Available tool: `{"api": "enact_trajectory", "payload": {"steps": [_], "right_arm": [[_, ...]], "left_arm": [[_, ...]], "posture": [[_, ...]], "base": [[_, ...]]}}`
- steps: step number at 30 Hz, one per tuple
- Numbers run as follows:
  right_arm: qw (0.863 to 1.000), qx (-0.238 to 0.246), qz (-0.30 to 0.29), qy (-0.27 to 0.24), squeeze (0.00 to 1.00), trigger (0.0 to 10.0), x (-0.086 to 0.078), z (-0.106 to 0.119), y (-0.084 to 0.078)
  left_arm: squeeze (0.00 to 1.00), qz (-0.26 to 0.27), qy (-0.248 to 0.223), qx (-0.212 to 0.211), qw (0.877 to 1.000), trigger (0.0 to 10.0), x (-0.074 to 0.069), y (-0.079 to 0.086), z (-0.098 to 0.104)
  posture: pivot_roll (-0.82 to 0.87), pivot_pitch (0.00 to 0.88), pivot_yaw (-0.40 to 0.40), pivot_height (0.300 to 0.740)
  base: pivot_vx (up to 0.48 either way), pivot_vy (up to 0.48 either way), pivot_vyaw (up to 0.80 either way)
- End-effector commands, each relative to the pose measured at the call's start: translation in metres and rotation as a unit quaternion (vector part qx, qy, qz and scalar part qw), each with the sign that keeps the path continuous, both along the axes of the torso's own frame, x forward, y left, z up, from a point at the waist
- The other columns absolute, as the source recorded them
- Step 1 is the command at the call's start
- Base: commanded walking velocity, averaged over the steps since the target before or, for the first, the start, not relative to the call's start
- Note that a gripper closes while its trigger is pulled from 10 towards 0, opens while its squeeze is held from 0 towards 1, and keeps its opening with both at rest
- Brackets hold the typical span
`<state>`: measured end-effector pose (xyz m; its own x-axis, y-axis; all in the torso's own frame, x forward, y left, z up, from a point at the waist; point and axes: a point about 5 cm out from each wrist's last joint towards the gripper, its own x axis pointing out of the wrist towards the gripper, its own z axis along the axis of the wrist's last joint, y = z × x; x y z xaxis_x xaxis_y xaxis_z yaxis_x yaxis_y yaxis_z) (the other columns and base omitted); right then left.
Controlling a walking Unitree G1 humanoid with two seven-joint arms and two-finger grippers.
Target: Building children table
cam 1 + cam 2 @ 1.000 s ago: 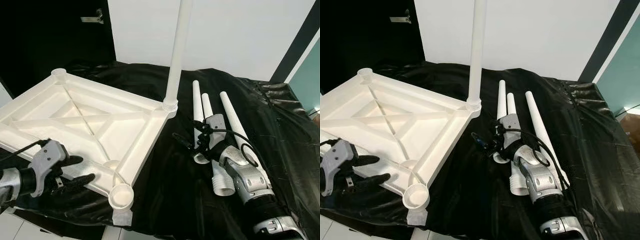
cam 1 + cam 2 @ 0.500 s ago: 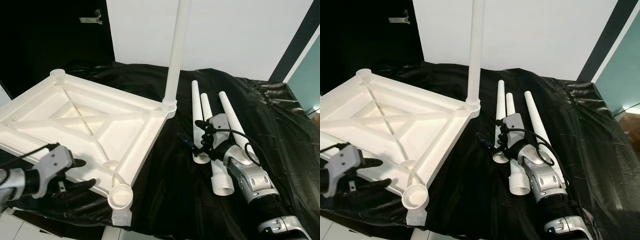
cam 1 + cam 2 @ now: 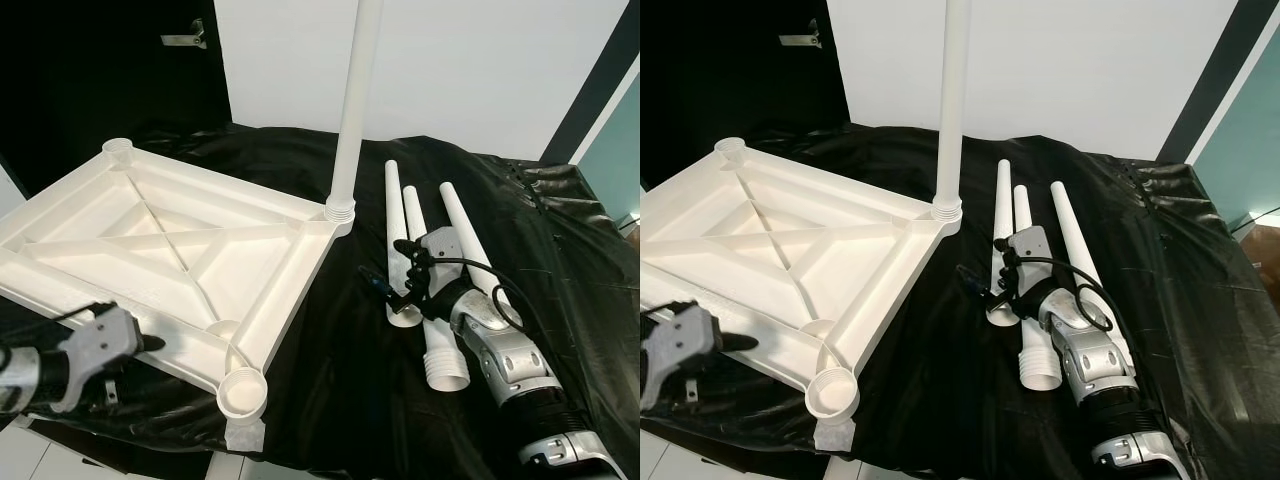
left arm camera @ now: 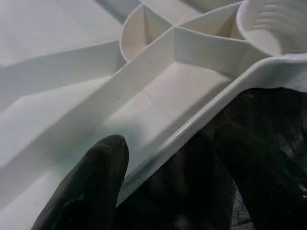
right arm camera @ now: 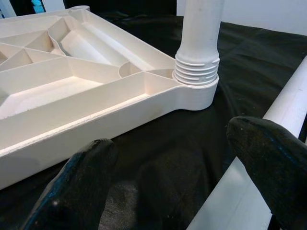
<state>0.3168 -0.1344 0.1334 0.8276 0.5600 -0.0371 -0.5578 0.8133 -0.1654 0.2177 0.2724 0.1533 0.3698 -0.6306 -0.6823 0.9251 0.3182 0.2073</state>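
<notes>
The left gripper (image 4: pixel 168 163) gapes wide across the tabletop's (image 3: pixel 180 240) near rim. The right gripper (image 5: pixel 177 187) is spread wide, empty, one finger beside a loose leg (image 3: pixel 392 240).

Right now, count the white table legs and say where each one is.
4. One leg stands upright, screwed into the tabletop's far corner socket. Three loose legs lie side by side on the black cloth beside it, by the right gripper.
</notes>
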Motion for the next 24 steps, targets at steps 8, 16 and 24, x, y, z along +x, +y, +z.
{"api": "enact_trajectory", "payload": {"steps": [8, 16, 24], "right_arm": [[1.0, -0.003, -0.005, -0.005, 0.0, 10.0, 0.004, 0.005, -0.001], [1.0, 0.008, 0.002, 0.002, 0.0, 10.0, -0.005, 0.001, 0.01], [1.0, 0.01, -0.008, 0.006, 0.0, 10.0, -0.008, -0.002, 0.007]], "left_arm": [[0.0, -0.076, 0.031, 0.062, 0.995, 10.0, 0.013, -0.013, -0.015], [0.0, -0.06, 0.032, 0.058, 0.996, 10.0, 0.03, -0.022, -0.011], [0.0, -0.06, 0.035, 0.051, 0.996, 0.0, 0.032, -0.024, -0.007]], "posture": [[0.1, 0.0, -0.038, 0.74], [0.09, 0.0, -0.022, 0.74], [0.09, 0.0, -0.007, 0.74]], "base": [[0.0, 0.0, 0.0], [0.0, 0.0, 0.0], [0.0, 0.0, 0.0]]}}
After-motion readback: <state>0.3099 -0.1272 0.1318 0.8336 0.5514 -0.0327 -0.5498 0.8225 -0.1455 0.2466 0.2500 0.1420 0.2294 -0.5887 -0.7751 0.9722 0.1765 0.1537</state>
